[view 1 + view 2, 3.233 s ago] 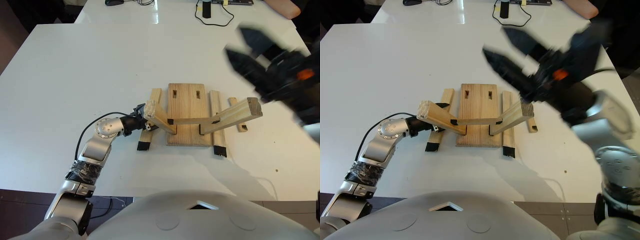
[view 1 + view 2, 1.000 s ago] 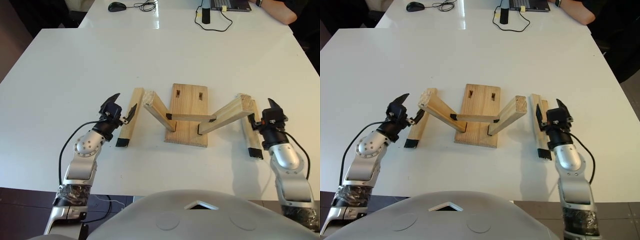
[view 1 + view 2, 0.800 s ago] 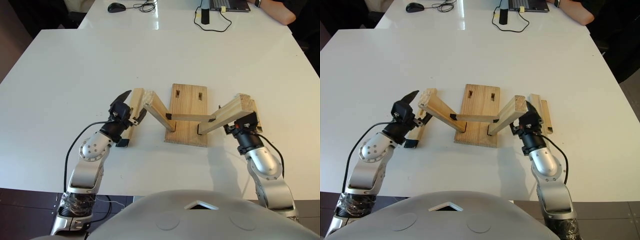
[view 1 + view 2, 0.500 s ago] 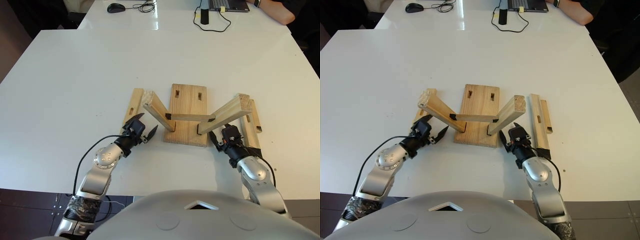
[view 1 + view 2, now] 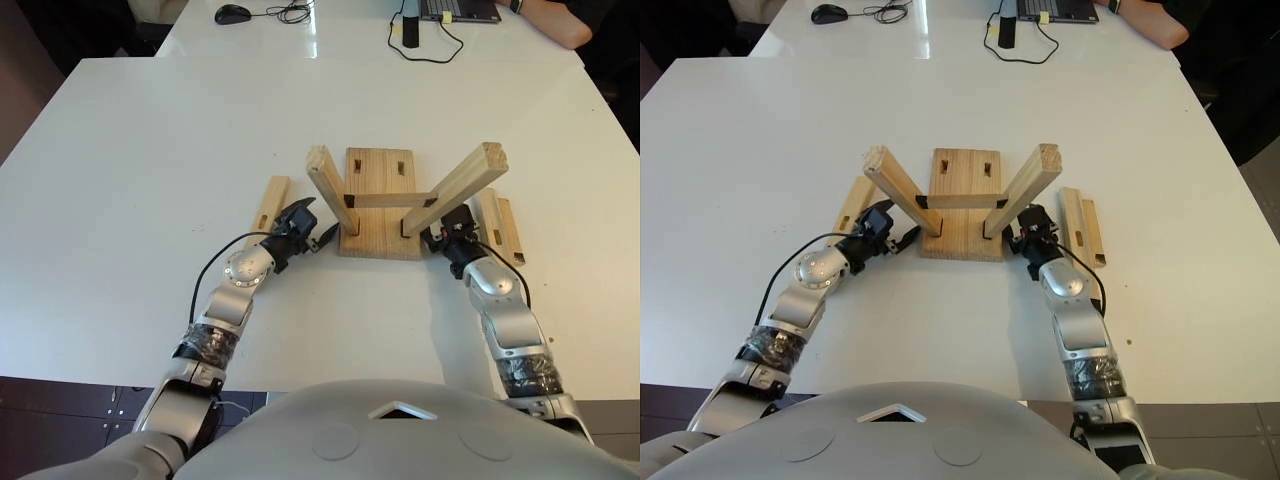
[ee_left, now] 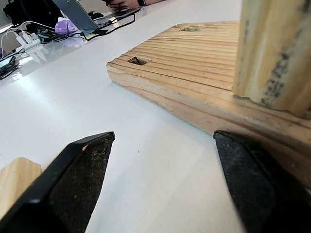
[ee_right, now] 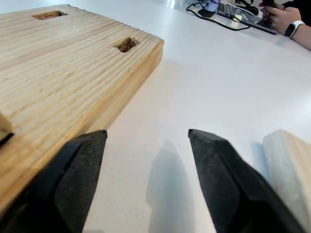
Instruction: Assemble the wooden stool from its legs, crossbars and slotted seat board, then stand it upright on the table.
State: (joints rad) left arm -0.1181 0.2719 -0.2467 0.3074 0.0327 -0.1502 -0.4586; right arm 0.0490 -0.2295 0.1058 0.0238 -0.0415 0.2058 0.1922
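The slotted seat board lies flat mid-table. Two legs stand slanted in its near slots, splayed apart and joined by a crossbar. My left gripper is open at the board's near left corner, low over the table. In the left wrist view the board's edge and a leg lie just beyond the fingers. My right gripper is open at the near right corner; its fingers flank bare table beside the board.
A loose leg lies left of the board. Another leg and a thin crossbar lie to the right. A mouse and cables sit at the table's far end.
Both open grippers moved in from the loose legs to the board's near corners. The board slid away from me and its two legs now stand steeper.
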